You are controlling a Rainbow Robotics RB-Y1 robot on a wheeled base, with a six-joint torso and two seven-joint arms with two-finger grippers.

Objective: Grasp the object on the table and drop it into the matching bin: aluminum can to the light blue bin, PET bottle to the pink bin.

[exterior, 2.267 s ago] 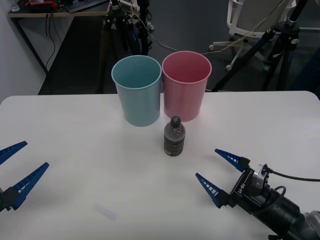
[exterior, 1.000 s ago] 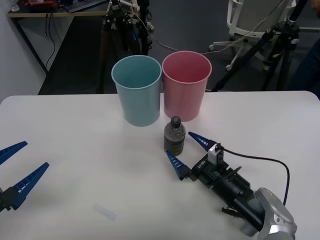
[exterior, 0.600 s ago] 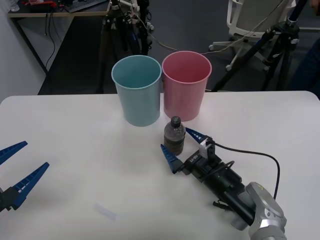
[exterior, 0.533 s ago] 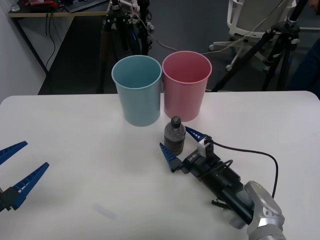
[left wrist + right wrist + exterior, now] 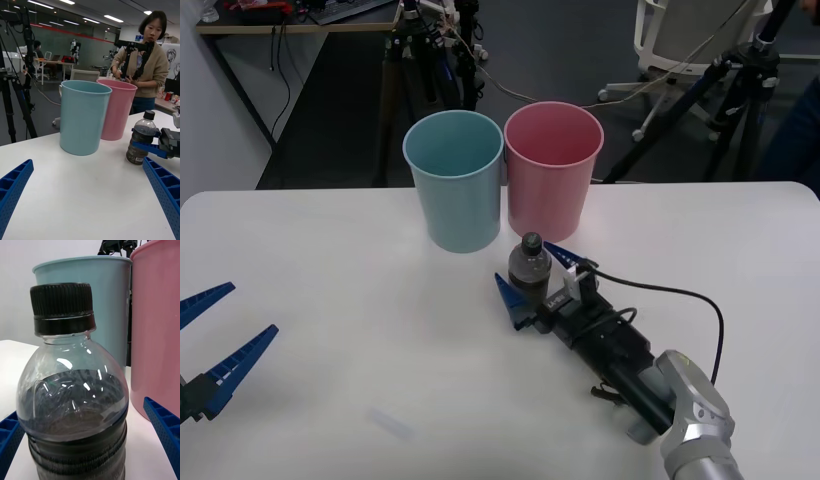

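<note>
The PET bottle [image 5: 529, 272], small and clear with dark contents and a dark cap, stands upright on the white table [image 5: 350, 250], just in front of the pink bin [image 5: 552, 180]. The light blue bin [image 5: 455, 190] stands beside the pink one, on its left. My right gripper [image 5: 524, 265] is open, one blue finger on each side of the bottle's lower body. In the right wrist view the bottle [image 5: 73, 397] sits between the fingers [image 5: 167, 431] with a small gap at each side. At the table's near left my left gripper [image 5: 252, 308] hangs open, holding nothing.
The two bins touch near the table's far edge. Black tripod legs [image 5: 415, 60] and a white chair [image 5: 680, 35] stand on the floor beyond it. A black cable [image 5: 680, 300] loops over my right arm. Bare tabletop lies left and right of the bottle.
My right gripper has advanced from the near right of the table up to the bottle, and its open fingers now straddle it. The bottle, the bins and the left arm have not moved.
</note>
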